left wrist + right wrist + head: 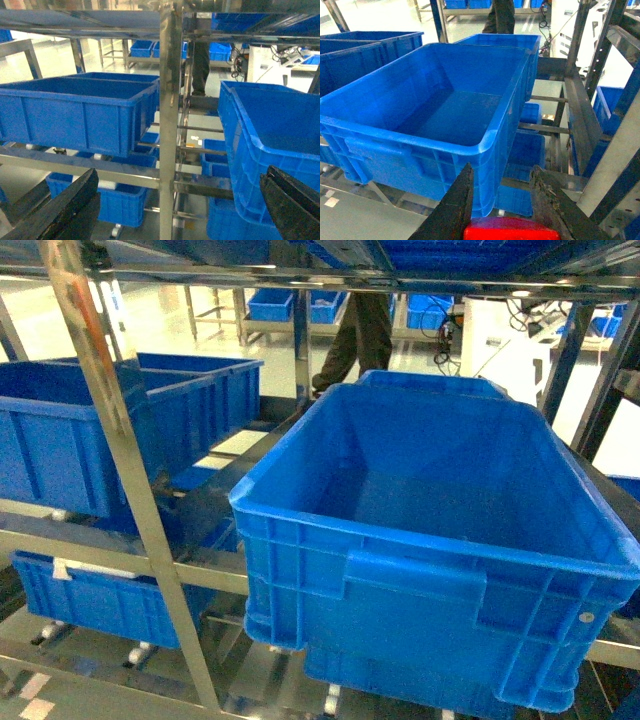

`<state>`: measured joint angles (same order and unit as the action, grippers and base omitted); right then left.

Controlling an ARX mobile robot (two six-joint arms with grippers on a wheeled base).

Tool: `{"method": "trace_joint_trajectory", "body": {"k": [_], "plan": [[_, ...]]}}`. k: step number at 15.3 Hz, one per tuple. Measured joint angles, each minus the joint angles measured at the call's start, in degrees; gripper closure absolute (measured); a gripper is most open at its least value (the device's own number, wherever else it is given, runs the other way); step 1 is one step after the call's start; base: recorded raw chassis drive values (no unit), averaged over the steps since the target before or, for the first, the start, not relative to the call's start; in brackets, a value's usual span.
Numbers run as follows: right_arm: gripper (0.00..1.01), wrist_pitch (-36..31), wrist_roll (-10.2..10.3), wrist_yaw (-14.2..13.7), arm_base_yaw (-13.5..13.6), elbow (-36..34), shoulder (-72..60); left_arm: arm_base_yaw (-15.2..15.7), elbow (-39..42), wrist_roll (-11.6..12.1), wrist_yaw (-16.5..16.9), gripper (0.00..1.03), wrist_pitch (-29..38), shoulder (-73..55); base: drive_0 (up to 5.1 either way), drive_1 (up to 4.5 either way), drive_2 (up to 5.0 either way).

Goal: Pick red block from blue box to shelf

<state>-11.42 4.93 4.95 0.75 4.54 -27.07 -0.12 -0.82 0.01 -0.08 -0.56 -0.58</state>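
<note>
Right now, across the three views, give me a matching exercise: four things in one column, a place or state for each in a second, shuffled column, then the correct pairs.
Things:
1. small red plastic block
2. big bright blue ribbed crate
3. left gripper
4. shiny steel shelf post

Places or states:
A. open, holding nothing
B. standing upright between two crates
C. clamped between the right gripper's fingers
D. empty, resting on the shelf

Pairs: 1-C, 2-D, 3-A, 4-B
</note>
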Motion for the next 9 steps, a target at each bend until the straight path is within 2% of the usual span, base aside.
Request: {"method": "trace_joint_trajectory", "body": {"k": [9], "plan": [[0.73,0.1,0.0,0.0,0.0,0.0,-0.1,0.0,0.0,0.0,0.0,0.05,0.3,0.0,0.0,0.0,0.0]]}}
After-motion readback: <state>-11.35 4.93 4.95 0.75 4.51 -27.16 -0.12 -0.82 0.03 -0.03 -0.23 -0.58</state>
